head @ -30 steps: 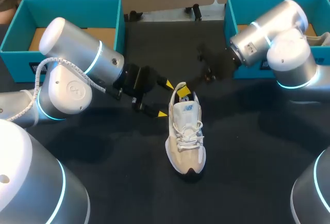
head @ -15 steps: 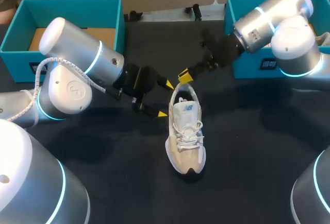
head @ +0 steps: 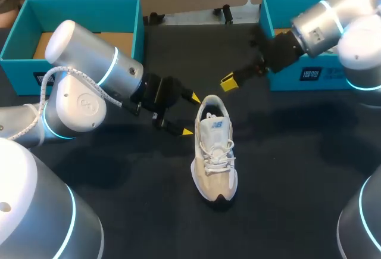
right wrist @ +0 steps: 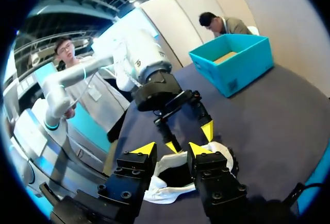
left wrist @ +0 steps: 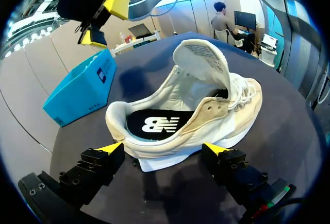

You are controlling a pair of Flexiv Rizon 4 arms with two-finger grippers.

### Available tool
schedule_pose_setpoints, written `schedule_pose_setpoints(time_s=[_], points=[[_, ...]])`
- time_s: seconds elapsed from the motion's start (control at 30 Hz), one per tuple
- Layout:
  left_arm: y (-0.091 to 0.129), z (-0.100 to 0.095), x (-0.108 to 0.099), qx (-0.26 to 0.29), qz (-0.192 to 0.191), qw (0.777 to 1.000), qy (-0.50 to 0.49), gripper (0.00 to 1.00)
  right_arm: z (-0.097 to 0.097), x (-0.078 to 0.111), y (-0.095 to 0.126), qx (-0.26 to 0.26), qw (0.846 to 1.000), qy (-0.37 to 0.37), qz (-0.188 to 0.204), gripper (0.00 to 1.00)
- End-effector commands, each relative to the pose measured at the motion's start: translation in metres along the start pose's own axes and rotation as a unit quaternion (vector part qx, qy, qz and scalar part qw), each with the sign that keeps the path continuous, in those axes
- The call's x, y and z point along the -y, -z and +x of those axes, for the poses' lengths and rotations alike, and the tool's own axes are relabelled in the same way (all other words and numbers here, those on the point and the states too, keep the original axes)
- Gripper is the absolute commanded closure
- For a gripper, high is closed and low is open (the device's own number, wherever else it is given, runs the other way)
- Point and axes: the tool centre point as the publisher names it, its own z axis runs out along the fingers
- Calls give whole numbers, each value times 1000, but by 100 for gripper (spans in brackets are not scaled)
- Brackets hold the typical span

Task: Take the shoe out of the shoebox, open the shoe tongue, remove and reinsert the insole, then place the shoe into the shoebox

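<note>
The dark bench [head: 297, 169] is stretching out under both arms, with a teal left shoebox [head: 77, 9] sitting at its far left corner and a teal right shoebox [head: 280, 3] at the far right. Neither one is holding the shoe [head: 214, 152], which is standing upright on its sole in the middle of the bench, out in the open. Its toe is pointing toward the robot and its heel toward the far edge.

The left gripper [head: 191, 114] is waiting low beside the heel end of the shoe, with its fingers spread wide and gripping nothing. From the left wrist view, the side of the shoe [left wrist: 196, 116] is lying just ahead of the left gripper [left wrist: 164, 149]. The yellow tips are sitting right at the edge of the sole, but I cannot tell whether they are touching it. The tongue [left wrist: 201, 62] is standing up and back from the opening, and the dark insole [left wrist: 154, 126] is showing inside.

The right gripper [head: 228, 83] is hovering above and beyond the heel, apart from the shoe. In its own view the right gripper [right wrist: 171, 151] is showing only a narrow gap between its fingers, with nothing in it. It is looking down on the shoe [right wrist: 161, 189] and on the left gripper [right wrist: 189, 138] just past it.
</note>
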Motion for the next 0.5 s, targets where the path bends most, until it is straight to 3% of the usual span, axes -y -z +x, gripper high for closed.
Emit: schedule_pose_setpoints(time_s=[0.03,0.17,0.2,0.27,0.5], points=[[-1,1,0,1,-1,1000,0,0,20,7,12,36,999,6,-25,65],[-1,1,0,1,-1,1000,0,0,20,-10,9,50,999,-14,0,85],[-1,1,0,1,-1,1000,0,0,19,-13,10,49,999,-9,-7,100],[-1,1,0,1,-1,1000,0,0,16,-15,12,55,998,-9,-6,100],[36,-4,11,-12,-1,1000,-20,0,12,-11,15,78,997,-18,-21,100]])
